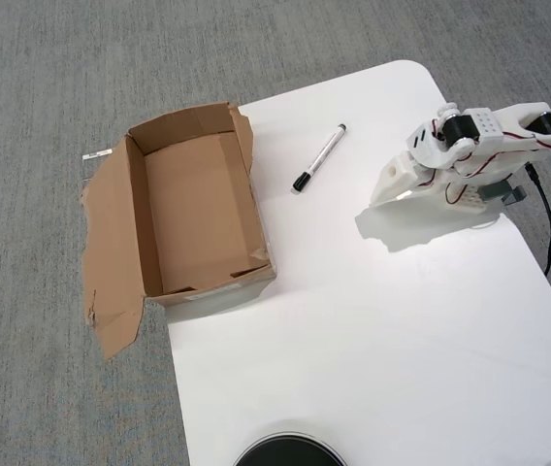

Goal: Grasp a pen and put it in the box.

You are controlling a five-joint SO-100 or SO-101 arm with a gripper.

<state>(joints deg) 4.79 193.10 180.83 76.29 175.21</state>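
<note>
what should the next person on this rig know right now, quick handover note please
Hand: the arm sits folded at the right side of the table in the overhead view. Its hand is tucked under the arm, so open or shut cannot be told. It holds nothing that shows.
Pen: lies flat on the white table, between box and arm, black cap toward the lower left, touching neither.
Box: at the table's left edge, open, inside bare, torn flap splayed out to the left over the carpet.
Done: nothing yet, pen not grasped.
Left: reach to the pen, grasp it, carry it left, drop it in the box.
</note>
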